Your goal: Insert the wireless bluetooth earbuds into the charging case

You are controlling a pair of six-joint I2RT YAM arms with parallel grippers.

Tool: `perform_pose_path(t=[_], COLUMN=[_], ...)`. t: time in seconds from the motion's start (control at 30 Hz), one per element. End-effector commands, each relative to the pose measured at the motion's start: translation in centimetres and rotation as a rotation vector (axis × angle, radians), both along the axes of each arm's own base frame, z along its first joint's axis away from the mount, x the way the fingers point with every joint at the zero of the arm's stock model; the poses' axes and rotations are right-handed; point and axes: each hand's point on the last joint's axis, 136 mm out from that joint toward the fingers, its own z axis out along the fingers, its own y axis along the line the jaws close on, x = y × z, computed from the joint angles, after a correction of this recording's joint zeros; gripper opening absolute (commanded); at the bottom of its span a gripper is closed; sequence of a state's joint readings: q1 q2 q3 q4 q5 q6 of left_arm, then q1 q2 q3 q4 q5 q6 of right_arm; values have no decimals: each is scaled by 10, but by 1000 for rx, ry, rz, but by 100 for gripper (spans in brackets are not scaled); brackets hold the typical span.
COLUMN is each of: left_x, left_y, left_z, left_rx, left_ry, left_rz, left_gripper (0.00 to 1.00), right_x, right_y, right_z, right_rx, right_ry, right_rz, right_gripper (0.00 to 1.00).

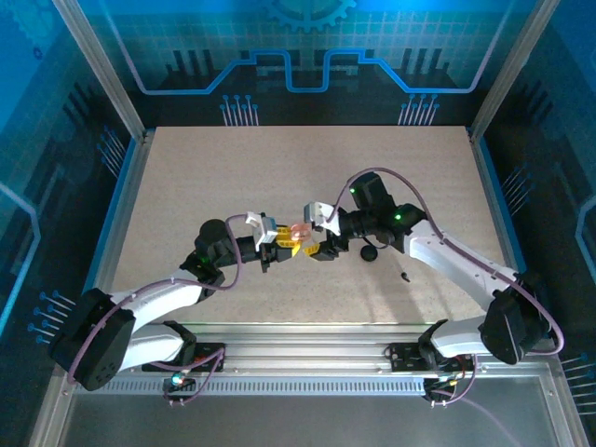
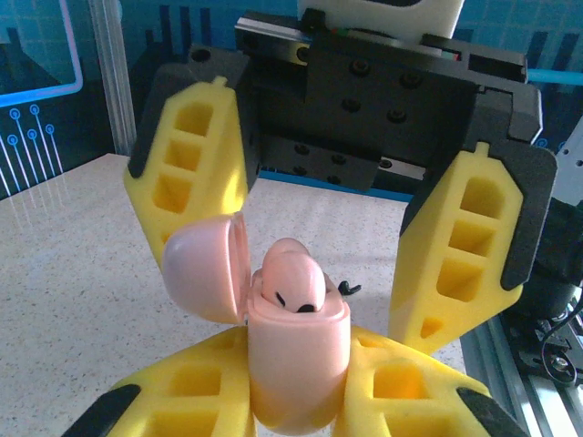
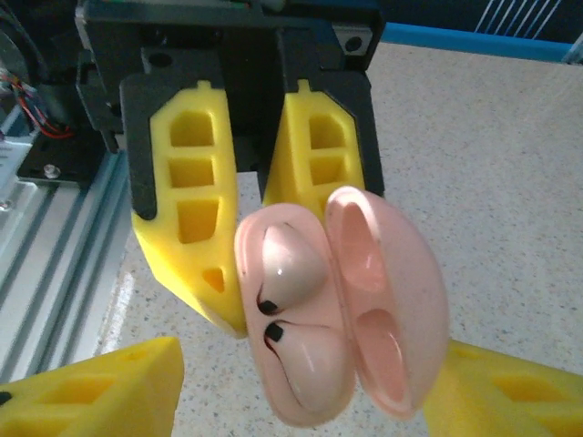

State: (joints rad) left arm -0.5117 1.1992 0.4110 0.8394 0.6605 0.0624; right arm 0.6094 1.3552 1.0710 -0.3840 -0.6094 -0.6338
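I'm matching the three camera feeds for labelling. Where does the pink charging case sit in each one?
Top external: the pink charging case is at the picture's centre.
Left wrist: bottom centre, lid swung open to the left.
Right wrist: centre-right, open, with two earbuds seated in it.
Shared landmark: the yellow fingers clamping the case, those of the left gripper.

The charging case (image 2: 296, 364) is glossy pale pink. The earbuds (image 3: 293, 262) are whitish-pink with black tips. The fingers of the left gripper (image 1: 279, 245) and right gripper (image 1: 320, 244) are yellow on black mounts. The tabletop (image 1: 279, 177) is beige and finely speckled. The back wall (image 1: 186, 47) is blue with a lighter circuit-line pattern.
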Motion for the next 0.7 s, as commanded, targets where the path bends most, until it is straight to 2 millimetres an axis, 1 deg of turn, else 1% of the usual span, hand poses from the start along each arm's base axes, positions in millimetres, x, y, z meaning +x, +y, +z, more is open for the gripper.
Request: perform_pose_path(t=[0.0, 0.13, 0.3, 0.47, 0.57, 0.63, 0.67], left_x=[-4, -2, 1, 4, 15, 25, 34], left_y=[-3, -2, -1, 0, 3, 6, 10], left_z=[14, 11, 9, 8, 2, -1, -1], left_rx=[-10, -6, 0, -2, 19, 34, 37], left_ry=[-59, -54, -43, -5, 85, 177, 239], left_rz=[-30, -7, 7, 28, 84, 149, 205], left_gripper=[8, 8, 8, 8, 8, 8, 8], right_x=[-16, -22, -28, -28, -13, 5, 12], right_y=[5, -2, -17, -30, -35, -40, -44], right_z=[14, 19, 34, 42, 42, 40, 34], right_rx=[23, 32, 82, 121, 157, 184, 192], right_ry=[11, -20, -93, -102, -52, -10, 33], right_rz=[89, 86, 61, -1, -127, -272, -345], right_gripper=[64, 60, 50, 46, 48, 50, 51])
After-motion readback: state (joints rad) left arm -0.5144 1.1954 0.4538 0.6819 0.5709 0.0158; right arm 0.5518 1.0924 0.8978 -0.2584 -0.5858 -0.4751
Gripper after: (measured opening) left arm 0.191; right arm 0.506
